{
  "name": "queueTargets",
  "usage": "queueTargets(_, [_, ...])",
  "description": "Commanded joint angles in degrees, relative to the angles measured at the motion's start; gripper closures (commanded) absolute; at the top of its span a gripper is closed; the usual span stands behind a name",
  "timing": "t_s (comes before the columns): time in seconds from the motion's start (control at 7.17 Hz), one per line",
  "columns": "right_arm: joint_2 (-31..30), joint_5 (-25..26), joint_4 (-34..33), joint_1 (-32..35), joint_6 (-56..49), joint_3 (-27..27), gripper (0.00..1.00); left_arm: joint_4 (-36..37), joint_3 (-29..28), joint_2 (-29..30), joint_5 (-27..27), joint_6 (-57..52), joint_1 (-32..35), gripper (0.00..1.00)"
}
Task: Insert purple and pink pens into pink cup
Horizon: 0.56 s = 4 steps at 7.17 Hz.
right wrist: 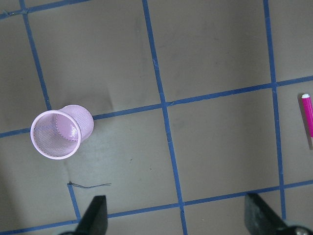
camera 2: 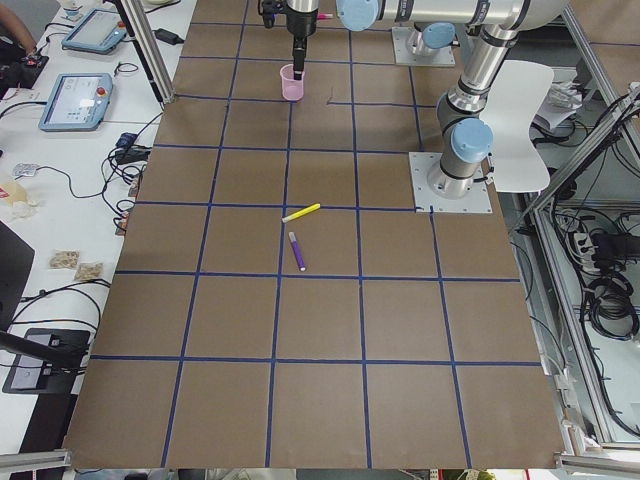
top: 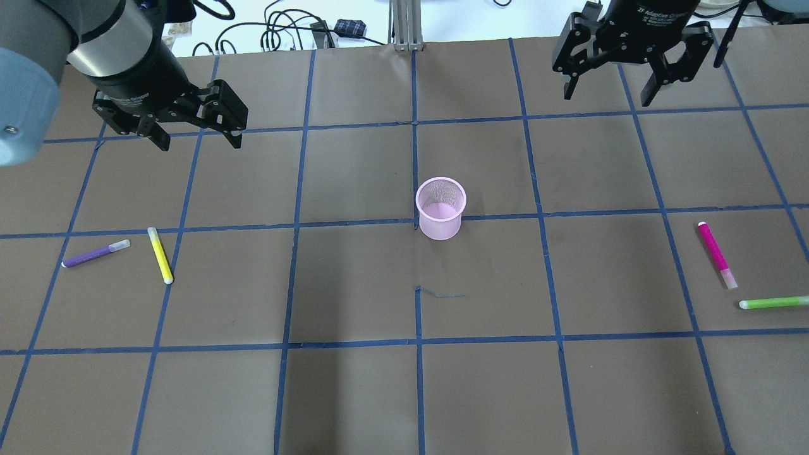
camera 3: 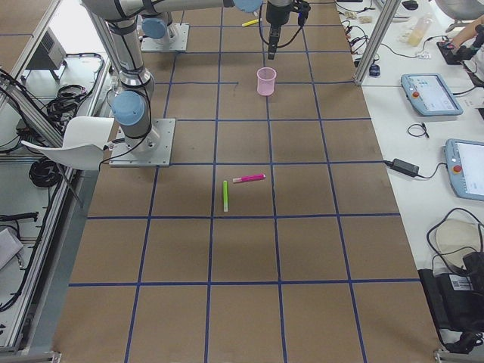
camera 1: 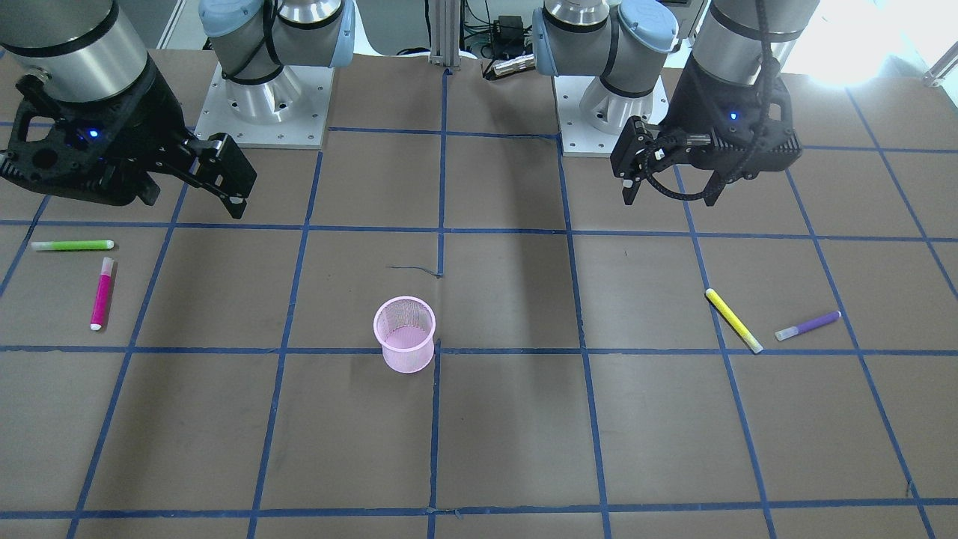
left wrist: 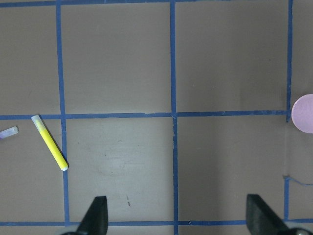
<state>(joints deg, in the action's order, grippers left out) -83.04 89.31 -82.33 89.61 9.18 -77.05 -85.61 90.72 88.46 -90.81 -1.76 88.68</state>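
The pink mesh cup point(top: 440, 207) stands upright mid-table and shows in the front view point(camera 1: 404, 335) and the right wrist view point(right wrist: 61, 132). The purple pen point(top: 95, 254) lies flat on the robot's left; only its tip shows in the left wrist view point(left wrist: 7, 132). The pink pen point(top: 716, 254) lies flat on the robot's right, partly in the right wrist view point(right wrist: 308, 117). My left gripper point(top: 199, 142) hangs open and empty above the table, far side of the purple pen. My right gripper point(top: 607, 98) hangs open and empty, far from the pink pen.
A yellow pen point(top: 160, 254) lies just beside the purple pen. A green pen point(top: 774, 303) lies close to the pink pen's capped end. The brown table surface point(top: 354, 392) carries a blue tape grid. The arm bases point(camera 1: 269, 105) stand at the robot's side.
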Motion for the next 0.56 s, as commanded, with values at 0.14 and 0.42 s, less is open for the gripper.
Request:
queueTargets(0.14, [0.4, 0.2, -0.2, 0.5, -0.7, -0.4, 0.0, 0.0, 0.0, 0.0, 0.1, -0.1, -0.1, 0.0])
queueTargets(0.42, [0.4, 1.1, -0.4, -2.6, -8.5, -4.7, 0.0, -0.2, 0.6, -0.1, 0.2, -0.8, -0.3, 0.0])
